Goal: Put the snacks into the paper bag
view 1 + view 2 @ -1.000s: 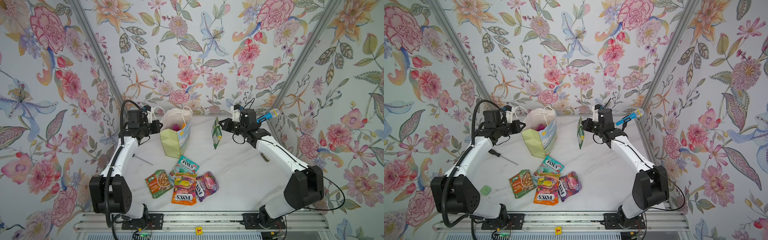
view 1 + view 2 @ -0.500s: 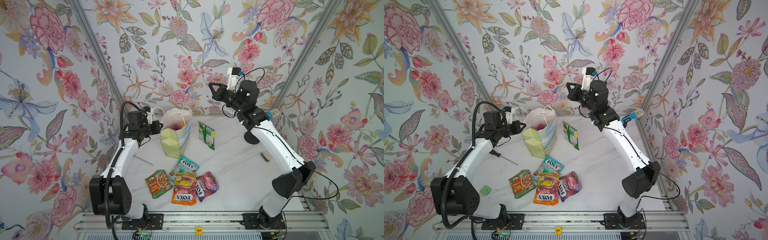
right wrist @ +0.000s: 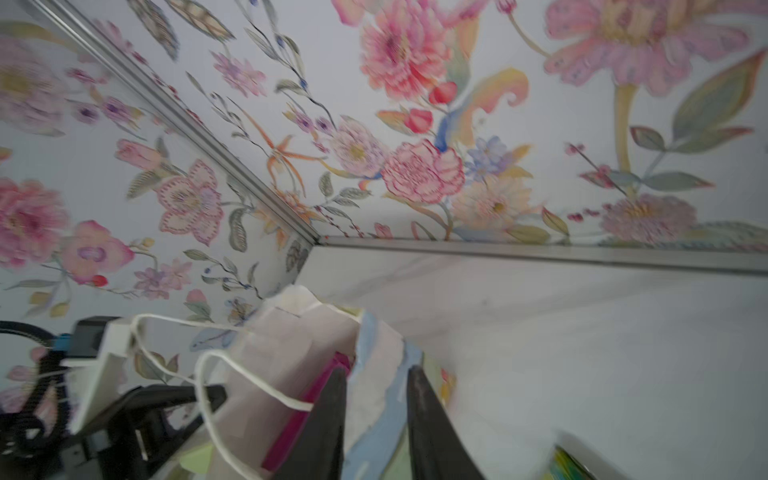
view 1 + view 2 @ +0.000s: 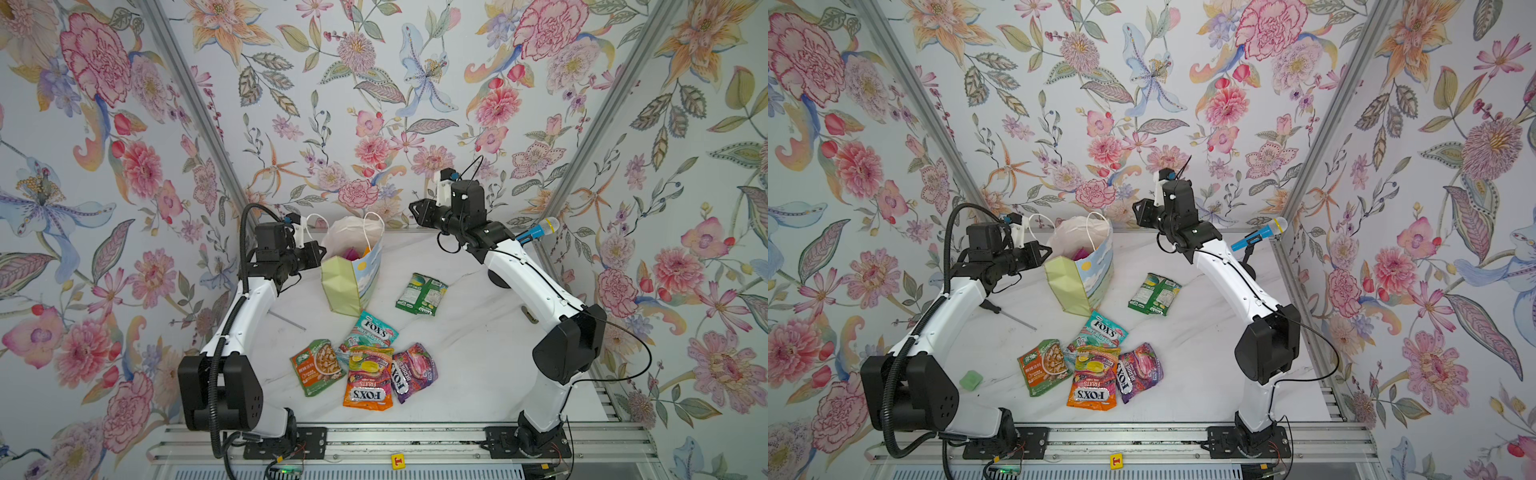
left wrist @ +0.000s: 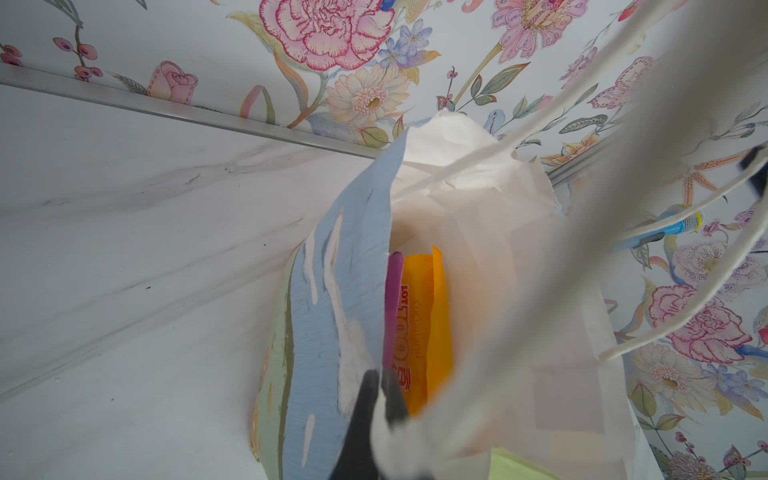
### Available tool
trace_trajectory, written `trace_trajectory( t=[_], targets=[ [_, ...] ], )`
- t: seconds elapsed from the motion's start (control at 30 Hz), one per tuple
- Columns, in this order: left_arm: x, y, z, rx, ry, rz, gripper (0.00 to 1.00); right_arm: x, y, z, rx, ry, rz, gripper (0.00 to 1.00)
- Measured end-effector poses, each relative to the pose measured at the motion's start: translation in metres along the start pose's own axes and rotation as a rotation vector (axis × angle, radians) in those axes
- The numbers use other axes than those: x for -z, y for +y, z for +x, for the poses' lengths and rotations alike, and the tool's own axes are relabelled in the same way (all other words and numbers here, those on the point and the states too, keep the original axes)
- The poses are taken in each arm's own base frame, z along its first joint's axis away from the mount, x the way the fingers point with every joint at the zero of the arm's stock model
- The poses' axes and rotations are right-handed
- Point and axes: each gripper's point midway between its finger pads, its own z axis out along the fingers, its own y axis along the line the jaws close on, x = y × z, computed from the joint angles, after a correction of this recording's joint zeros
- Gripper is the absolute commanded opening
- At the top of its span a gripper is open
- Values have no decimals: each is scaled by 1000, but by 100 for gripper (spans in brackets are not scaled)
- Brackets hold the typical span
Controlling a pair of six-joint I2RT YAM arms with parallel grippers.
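The right gripper (image 4: 417,210) hangs raised near the back wall, beside the paper bag (image 4: 353,282) and clear of it. Its jaws stand apart with nothing between them. Nearest to it, on the table (image 4: 478,353) between the bag and the right arm, the green packet (image 4: 420,294) lies flat with its printed back up. Across the bag, the left gripper (image 4: 318,253) is clenched on the rim and appears to be holding the mouth open. Its wrist view shows the purple packet (image 5: 394,307) and the yellow packet (image 5: 422,324) already standing inside.

Toward the front of the table, the teal packet (image 4: 370,332), nut pouch (image 4: 318,365), orange packet (image 4: 368,378) and berry packet (image 4: 415,370) lie in an overlapping cluster.

These packets look light, soft and slick — glossy film that will likely crumple and slide rather than resist. A pinch on a flat sealed edge or corner should hold better than one on the puffed middle. The bag is thin paper, so a packet should go in end first — a push on the rim may fold it.
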Motion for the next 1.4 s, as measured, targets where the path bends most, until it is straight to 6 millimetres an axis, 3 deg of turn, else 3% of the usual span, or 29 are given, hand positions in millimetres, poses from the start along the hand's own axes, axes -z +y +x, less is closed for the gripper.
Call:
trace_trajectory(
  t=[0.1,0.23,0.37,0.5,0.67,1.0,1.4],
  targets=[
    [0,0,0,0,0,0,0,3,-60,58,-51,120,131,34],
    [0,0,0,0,0,0,0,28,-104,155,-147,282,228,39],
    [0,0,0,0,1,-1,0,60,-121,228,-262,369,258,41],
    [0,0,0,0,1,0,0,74,-122,266,-344,387,250,44],
    [0,0,0,0,1,0,0,74,-124,286,-398,371,224,45],
    [0,0,0,0,1,0,0,49,-134,277,-416,320,181,47],
    [0,0,0,0,1,0,0,31,-146,290,-401,332,188,47]
  ],
)
